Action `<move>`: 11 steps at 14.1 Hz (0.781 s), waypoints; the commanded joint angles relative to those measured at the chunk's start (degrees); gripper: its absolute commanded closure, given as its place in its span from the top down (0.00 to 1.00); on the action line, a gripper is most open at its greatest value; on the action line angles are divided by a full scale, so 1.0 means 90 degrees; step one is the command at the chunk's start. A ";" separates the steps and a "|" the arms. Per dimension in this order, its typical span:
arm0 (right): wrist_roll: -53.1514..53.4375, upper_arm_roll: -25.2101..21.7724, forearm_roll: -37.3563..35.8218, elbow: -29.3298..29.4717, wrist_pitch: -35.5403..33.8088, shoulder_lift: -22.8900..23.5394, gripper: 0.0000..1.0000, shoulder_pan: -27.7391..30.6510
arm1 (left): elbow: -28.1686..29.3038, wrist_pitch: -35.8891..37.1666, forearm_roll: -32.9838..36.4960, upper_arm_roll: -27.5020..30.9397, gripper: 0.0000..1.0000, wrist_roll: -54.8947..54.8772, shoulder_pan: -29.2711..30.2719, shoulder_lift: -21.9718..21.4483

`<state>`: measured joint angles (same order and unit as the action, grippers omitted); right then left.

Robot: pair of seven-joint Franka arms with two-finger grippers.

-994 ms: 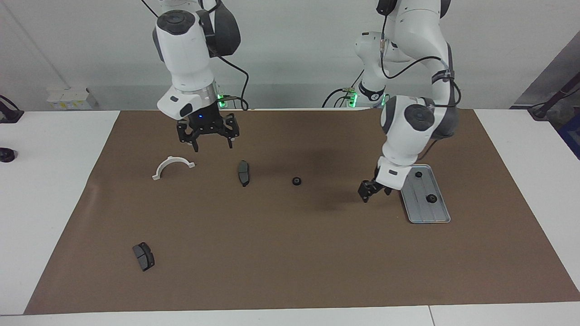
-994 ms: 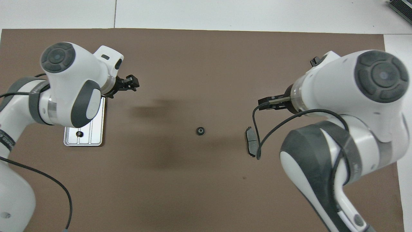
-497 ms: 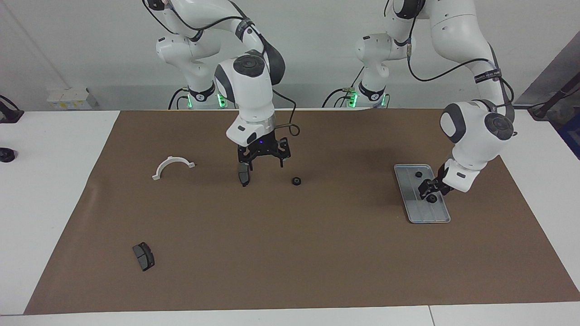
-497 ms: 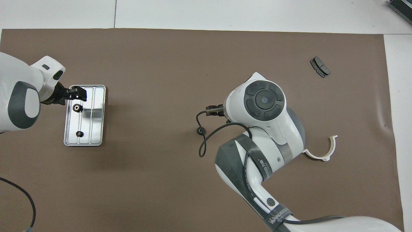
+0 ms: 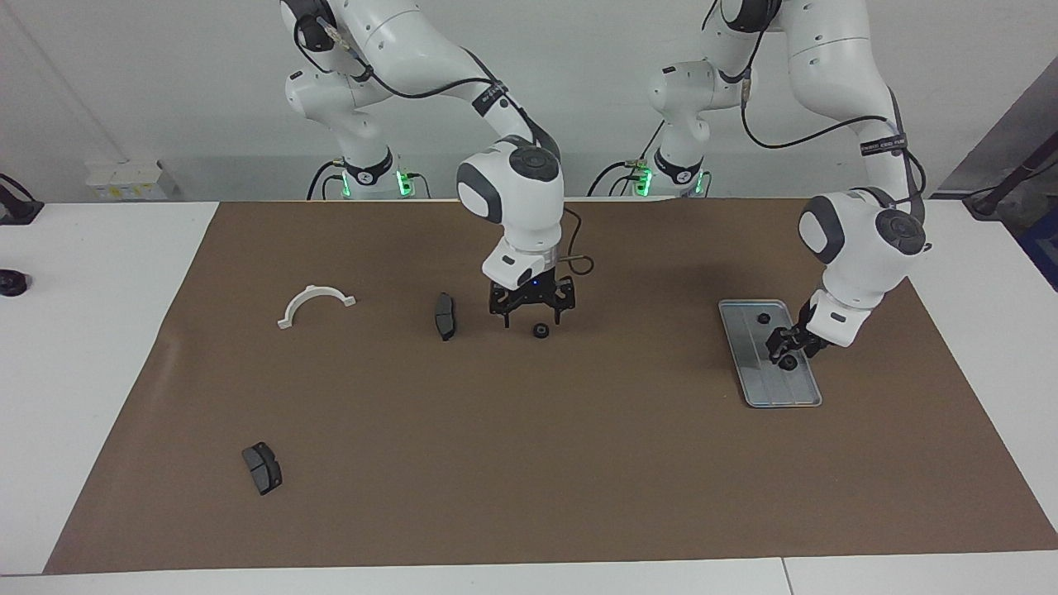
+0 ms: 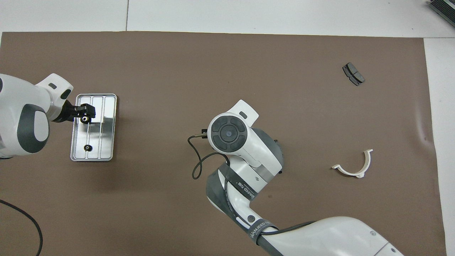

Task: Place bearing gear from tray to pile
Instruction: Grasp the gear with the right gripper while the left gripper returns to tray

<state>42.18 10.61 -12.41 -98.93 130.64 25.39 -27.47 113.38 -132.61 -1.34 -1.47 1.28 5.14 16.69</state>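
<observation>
Your right end effector (image 5: 531, 312) is moving down with fingers apart at the middle of the facing frame, above the loose gear (image 5: 540, 331) beside the pad (image 5: 445, 316), where the pile lies. At the right of that frame, your left end effector (image 5: 789, 354) is just above a gear in the tray (image 5: 748, 351), fingers apart. They are not clamped yet. You're at the pick, so go down, close firmly, lift straight, then carry it to the pile.
</observation>
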 commanded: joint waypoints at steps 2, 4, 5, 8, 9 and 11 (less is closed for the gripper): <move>0.0177 0.0003 -0.0106 0.0104 0.0280 0.0363 1.00 -0.0014 | 0.0263 -0.0226 -0.0018 -0.0061 0.74 -0.0201 0.0230 -0.0077; 0.0177 0.0003 -0.0076 -0.0062 0.0299 0.0314 1.00 -0.0034 | 0.0341 -0.0352 -0.0018 -0.0061 0.72 -0.0201 0.0211 -0.0068; 0.0187 0.0003 -0.0076 -0.0189 0.0367 0.0295 1.00 -0.0053 | 0.0380 -0.0421 -0.0018 -0.0061 0.72 -0.0201 0.0201 -0.0058; 0.0235 0.0003 -0.0067 -0.0492 0.0582 0.0236 0.95 -0.0102 | 0.0459 -0.0548 -0.0018 -0.0061 0.69 -0.0201 0.0181 -0.0058; 0.0332 0.0003 -0.0057 -0.0493 0.0554 0.0245 0.92 -0.0112 | 0.0459 -0.0558 -0.0018 -0.0061 0.69 -0.0201 0.0171 -0.0048; 0.0411 0.0013 -0.0057 -0.0493 0.0534 0.0236 0.91 -0.0131 | 0.0507 -0.0646 -0.0018 -0.0061 0.66 -0.0201 0.0152 -0.0039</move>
<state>43.97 10.63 -12.44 -101.68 134.08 28.70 -28.67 116.39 -136.28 -1.34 -1.86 0.37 6.42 16.75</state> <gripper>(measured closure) 0.075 0.322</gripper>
